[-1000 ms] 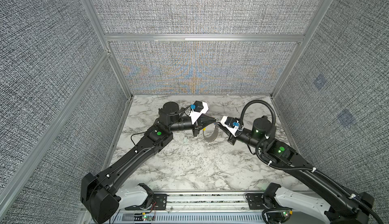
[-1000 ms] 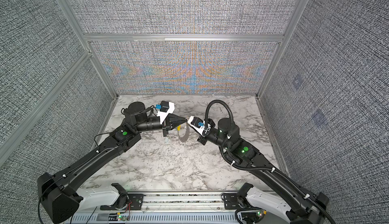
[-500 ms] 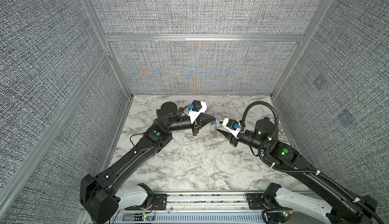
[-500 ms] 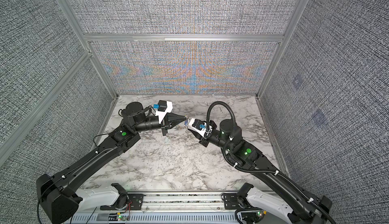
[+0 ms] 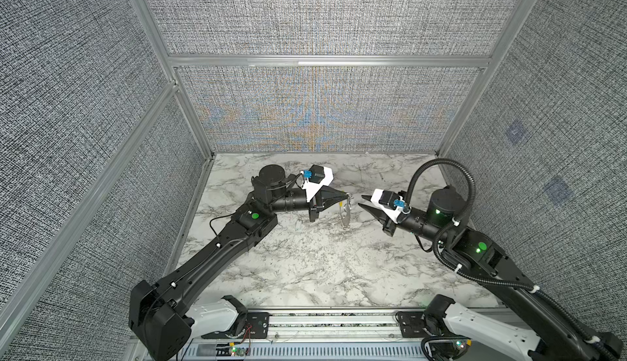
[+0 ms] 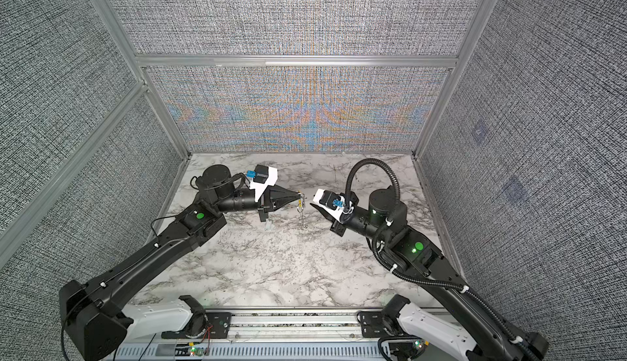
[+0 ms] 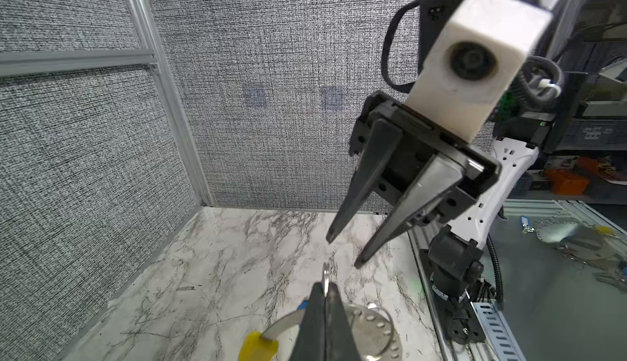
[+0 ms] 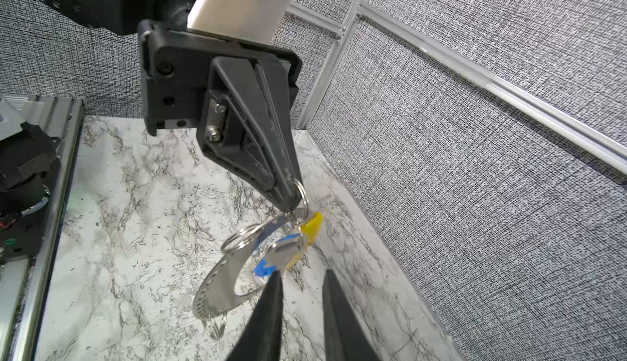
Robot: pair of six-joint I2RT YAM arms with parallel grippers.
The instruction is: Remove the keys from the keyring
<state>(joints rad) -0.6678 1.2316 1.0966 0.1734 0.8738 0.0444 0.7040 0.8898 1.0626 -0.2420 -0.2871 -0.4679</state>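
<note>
In both top views the left gripper [image 5: 345, 197] is holding the keyring [image 5: 344, 212] above the table [image 5: 305, 267], over its far half, midway between the side edges. In the left wrist view its jaws are pressing shut on the keyring's thin top loop; the right gripper [image 7: 344, 250] is standing partly open, empty. In the right wrist view the keys [image 8: 283, 252] are hanging just before it.

- The left arm [image 5: 217, 250] reaches forward, forearm roughly level; the left tool [image 5: 345, 196] points sideways, jaws pressed flat together on a small wire ring [image 8: 302, 191].
- The right tool [image 7: 344, 251] faces the left tool, tip near tip, jaws partly spread and empty.
</note>
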